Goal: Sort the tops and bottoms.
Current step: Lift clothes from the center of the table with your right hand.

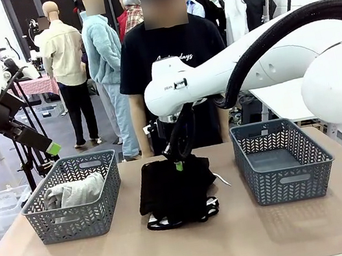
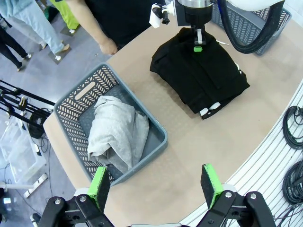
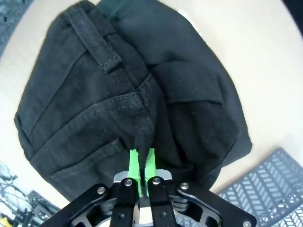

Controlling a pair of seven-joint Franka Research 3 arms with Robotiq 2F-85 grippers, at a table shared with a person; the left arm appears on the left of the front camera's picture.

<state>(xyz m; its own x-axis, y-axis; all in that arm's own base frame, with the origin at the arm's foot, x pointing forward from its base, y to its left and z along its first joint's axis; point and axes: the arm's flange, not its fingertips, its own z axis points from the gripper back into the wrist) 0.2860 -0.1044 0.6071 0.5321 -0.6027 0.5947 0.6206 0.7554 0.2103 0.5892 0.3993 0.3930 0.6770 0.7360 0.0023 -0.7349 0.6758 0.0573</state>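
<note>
Left fingers (image 2: 154, 176) were spread wide and held nothing, raised off the table's (image 1: 192, 252) left edge. Left basket (image 1: 75, 221), near the left edge, held the tops (image 1: 76, 191), a crumpled light grey knit heaped inside. Right basket (image 1: 288, 182), near the right edge, showed only its plain grey floor. Between the baskets, mid-table, sat the bottoms (image 1: 171, 190), a folded black pile. How many garments were in it was hard to tell. White shorts (image 1: 159, 220) lay under the pile, mostly covered, with just a black-and-white strip poking out at its near side. Right fingers (image 3: 142, 157) were pinched shut on a fold of black fabric at the pile's far side. A person (image 1: 172, 55) stood at the far edge, partly hidden behind the right arm.
</note>
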